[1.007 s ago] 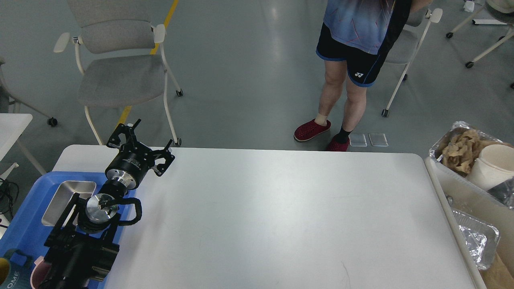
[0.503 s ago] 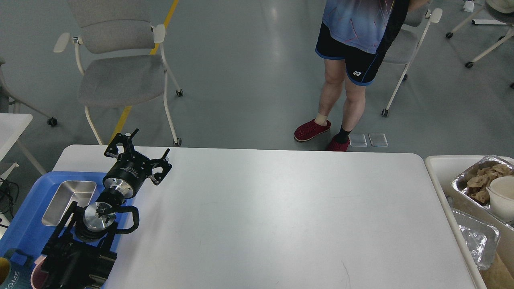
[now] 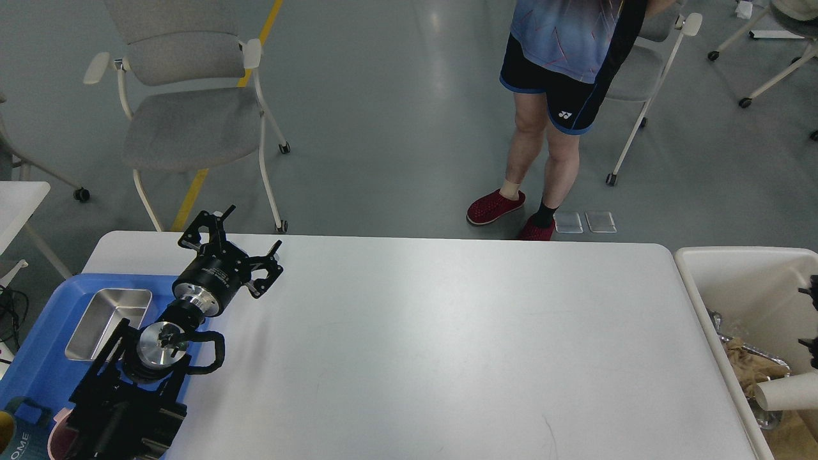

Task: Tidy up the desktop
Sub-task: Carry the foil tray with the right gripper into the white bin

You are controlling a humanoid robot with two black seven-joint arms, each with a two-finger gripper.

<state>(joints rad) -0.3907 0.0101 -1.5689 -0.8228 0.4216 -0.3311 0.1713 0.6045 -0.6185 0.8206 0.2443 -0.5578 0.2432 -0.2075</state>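
The desktop (image 3: 434,345) is a wide white tabletop with rounded corners, and its surface is bare. My left gripper (image 3: 248,235) hovers over the table's far left corner, open and empty, just right of the blue tray (image 3: 38,364). Only a dark sliver of my right gripper (image 3: 811,319) shows at the right edge, above the cream-white bin (image 3: 735,281). Its fingers cannot be told apart.
The blue tray holds a steel pan (image 3: 108,314), a dark mug (image 3: 22,434) and a pink cup (image 3: 57,437). The bin holds foil trays, brown paper (image 3: 751,364) and a white paper cup (image 3: 786,391). A person (image 3: 549,121) stands behind the table; a grey chair (image 3: 185,121) stands back left.
The foil tray with brown paper and white cup, held high at the right, has dropped into the bin. My left gripper dipped back, then moved slightly right and forward.
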